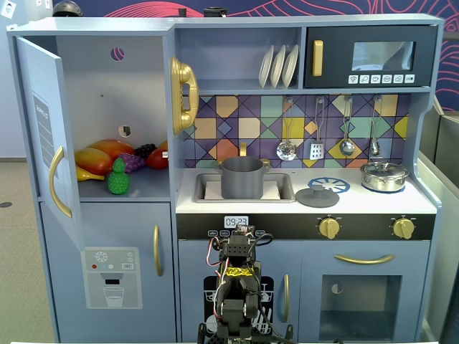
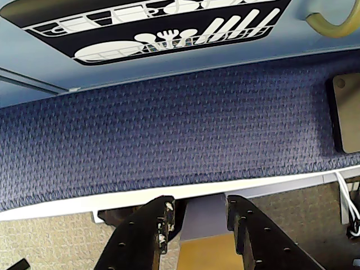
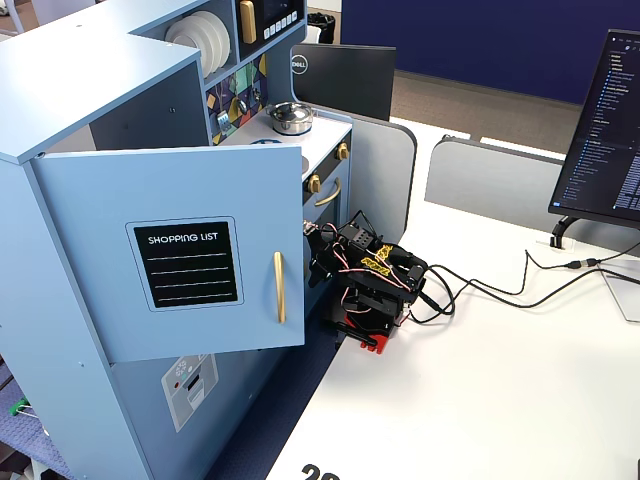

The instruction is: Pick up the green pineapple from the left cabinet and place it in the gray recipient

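Parted a little and empty, the hand [image 2: 197, 228] points down at a strip of blue carpet-like mat in the wrist view, its two dark fingers [image 2: 146, 236] apart with only floor and a pale edge showing between them. Folded low, the arm [image 1: 238, 287] sits in front of the toy kitchen's lower doors in a fixed view, and on the white tabletop [image 3: 480, 400] in the other.

Largest of the task's things, the left cabinet [image 1: 107, 100] stands with its door [image 1: 44, 129] swung open. Next, the gray recipient [image 1: 242, 178] sits in the sink, well right of the cabinet. Smallest, the green pineapple [image 1: 118, 178] stands upright at the front of the cabinet shelf, just ahead of a purple grape bunch [image 1: 133, 160] and other toy fruit.
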You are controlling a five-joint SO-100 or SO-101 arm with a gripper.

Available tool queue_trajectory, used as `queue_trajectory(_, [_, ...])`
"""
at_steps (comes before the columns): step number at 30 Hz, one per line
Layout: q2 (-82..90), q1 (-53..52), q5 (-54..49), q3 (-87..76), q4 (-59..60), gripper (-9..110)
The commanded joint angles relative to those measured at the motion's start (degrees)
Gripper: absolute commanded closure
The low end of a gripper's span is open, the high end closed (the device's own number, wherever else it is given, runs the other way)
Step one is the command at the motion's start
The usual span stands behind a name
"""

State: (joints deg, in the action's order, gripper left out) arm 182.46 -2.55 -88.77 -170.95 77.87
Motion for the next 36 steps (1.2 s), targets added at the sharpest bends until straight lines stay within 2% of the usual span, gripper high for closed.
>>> queue_trajectory(1, [-0.4,-3.3,0.4,-1.1,9.8,101])
queue_trajectory(10, [-0.4,-3.3,0.4,-1.1,9.8,101])
queue_trajectory(14, [-0.4,4.5,-2.1,-0.8,6.1,101])
queue_trajectory(16, [-0.6,13.5,1.2,0.8,-0.8,101])
queue_trajectory(18, [-2.7,22.8,1.7,3.3,-13.3,101])
queue_trajectory(21, [-7.7,31.7,-0.9,5.5,-37.9,101])
queue_trajectory(23, [-14.3,37.0,1.8,6.8,-58.4,94])
queue_trajectory(24, [-17.4,39.6,2.5,8.8,-64.3,92])
queue_trajectory(29, [-28.9,48.0,0.4,23.4,-74.0,77])
queue_trajectory(36, [-40.0,48.3,-0.1,37.4,-78.0,65])
